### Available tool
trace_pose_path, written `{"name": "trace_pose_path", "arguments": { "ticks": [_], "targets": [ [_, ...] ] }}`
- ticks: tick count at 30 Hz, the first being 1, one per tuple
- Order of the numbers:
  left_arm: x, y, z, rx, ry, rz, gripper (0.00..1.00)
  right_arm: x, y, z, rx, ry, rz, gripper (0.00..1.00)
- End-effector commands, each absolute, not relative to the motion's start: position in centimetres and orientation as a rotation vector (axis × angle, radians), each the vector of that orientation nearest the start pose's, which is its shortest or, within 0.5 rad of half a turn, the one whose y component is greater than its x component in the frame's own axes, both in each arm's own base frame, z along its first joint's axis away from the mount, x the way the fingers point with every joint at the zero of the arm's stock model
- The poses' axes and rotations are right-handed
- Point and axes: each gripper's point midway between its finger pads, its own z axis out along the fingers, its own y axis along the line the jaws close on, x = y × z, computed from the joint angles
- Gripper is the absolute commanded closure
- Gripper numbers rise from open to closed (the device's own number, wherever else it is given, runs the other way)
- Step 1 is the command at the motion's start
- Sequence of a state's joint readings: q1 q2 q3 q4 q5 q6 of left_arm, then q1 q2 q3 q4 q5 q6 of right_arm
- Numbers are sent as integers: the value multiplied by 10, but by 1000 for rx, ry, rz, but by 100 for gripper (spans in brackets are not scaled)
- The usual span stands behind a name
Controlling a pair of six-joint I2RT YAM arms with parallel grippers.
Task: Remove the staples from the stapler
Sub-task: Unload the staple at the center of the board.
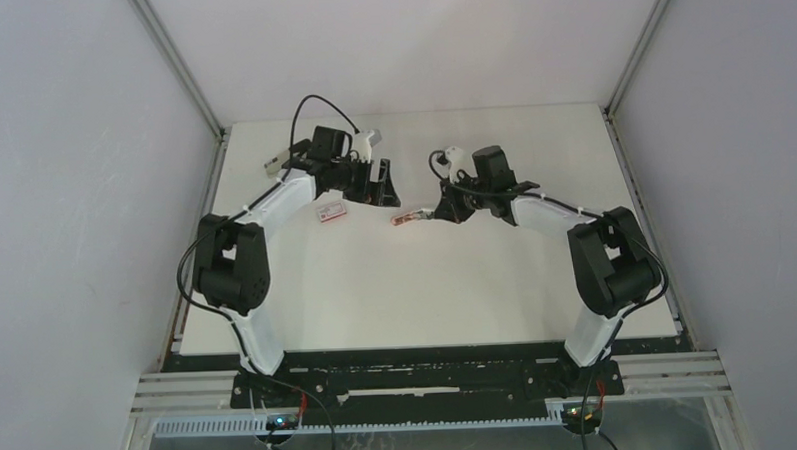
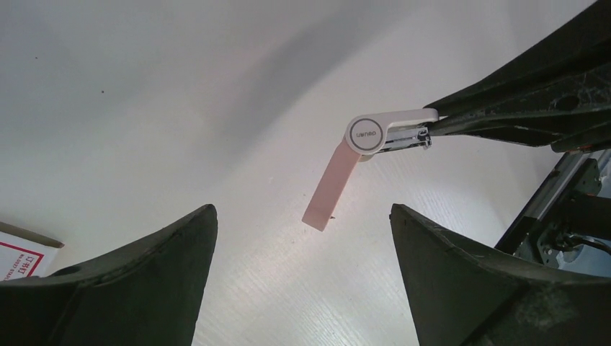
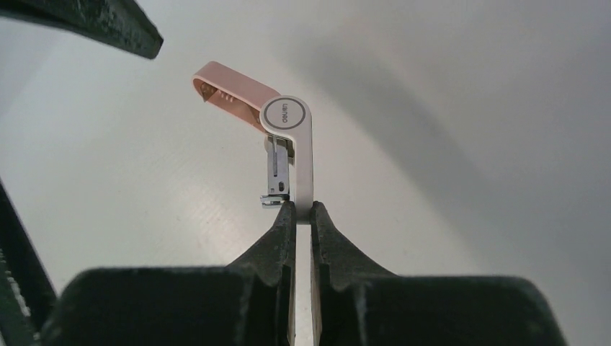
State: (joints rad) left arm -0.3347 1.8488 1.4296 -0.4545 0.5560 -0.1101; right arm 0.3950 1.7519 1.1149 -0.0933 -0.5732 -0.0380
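Black fingers of the right tool (image 3: 301, 209) are pinched tight on the end of the stapler's (image 3: 303, 155) white base, holding it out over the pale table (image 1: 427, 294). Just past the fingertips a short metal channel (image 3: 277, 176) runs along the base. Beyond it, at the round hinge, the pink lid (image 3: 232, 92) is swung open and away. No staples can be made out; if any remain, they probably sit inside that channel, which is too small to read. Facing the stapler from the other side, the left tool (image 2: 302, 210) is spread wide and holds nothing. A small pink-and-white box (image 1: 331, 212) lies on the table just beside it.

The stapler looks small, light and rigid, with smooth plastic that could slip, and the lid likely swings freely on its hinge. The grip on the white base seems well placed, clear of the channel. Staples would be tiny, light and slick, and a strip of them snaps easily, so pinching it gently by its long sides, or tipping it out, seems safest.
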Motion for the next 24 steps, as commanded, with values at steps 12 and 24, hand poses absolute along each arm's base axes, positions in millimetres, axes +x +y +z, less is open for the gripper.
{"name": "trace_pose_path", "arguments": {
  "ticks": [12, 24],
  "targets": [
    [396, -228, 153, 638, 2223, -874, 6, 373, 264, 120, -1151, 1648, 360, 100],
    [392, -216, 164, 679, 2176, -842, 1, 370, 269, 131, -1210, 1424, 130, 100]
  ]
}}
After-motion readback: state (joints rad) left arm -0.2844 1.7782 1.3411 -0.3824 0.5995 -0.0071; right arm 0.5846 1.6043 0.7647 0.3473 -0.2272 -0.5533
